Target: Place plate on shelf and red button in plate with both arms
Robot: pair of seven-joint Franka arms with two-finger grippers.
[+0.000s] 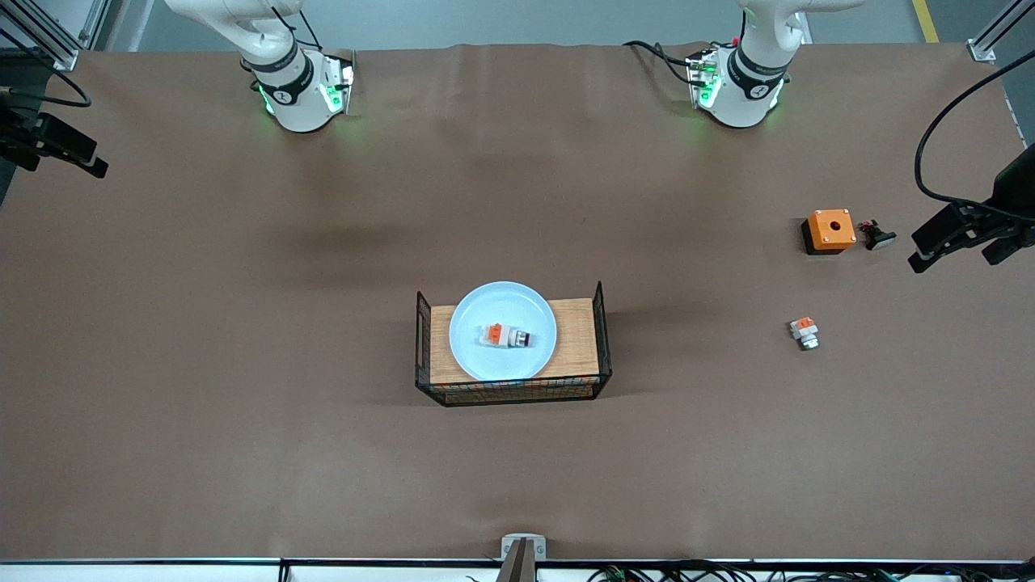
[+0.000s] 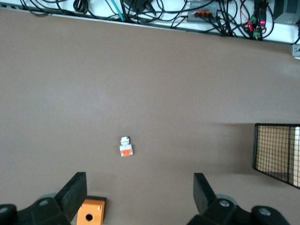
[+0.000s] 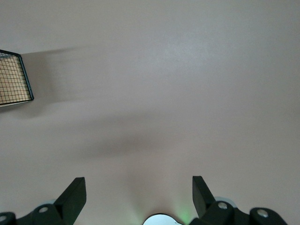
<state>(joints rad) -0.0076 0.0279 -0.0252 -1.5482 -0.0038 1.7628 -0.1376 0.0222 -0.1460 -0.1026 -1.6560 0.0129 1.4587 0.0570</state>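
Observation:
The pale blue plate (image 1: 503, 311) lies on a wooden board inside a black wire basket (image 1: 601, 323) at the middle of the table. The red button (image 1: 506, 335), white with an orange block and a dark red cap, lies on its side on the plate. Both grippers show in the front view, as do the arm bases (image 1: 297, 89) (image 1: 740, 85). My left gripper (image 2: 139, 192) is open and empty, high over the table by the orange box (image 2: 90, 212). My right gripper (image 3: 139, 190) is open and empty, high over bare table near its base; a basket corner (image 3: 14, 77) shows there.
Toward the left arm's end lie an orange box with a hole (image 1: 829, 230), a small black part (image 1: 877, 235) beside it, and a white-and-orange module with a silvery cap (image 1: 804, 332), also in the left wrist view (image 2: 125, 146). My black grippers (image 1: 962, 226) (image 1: 48, 141) reach in at both ends.

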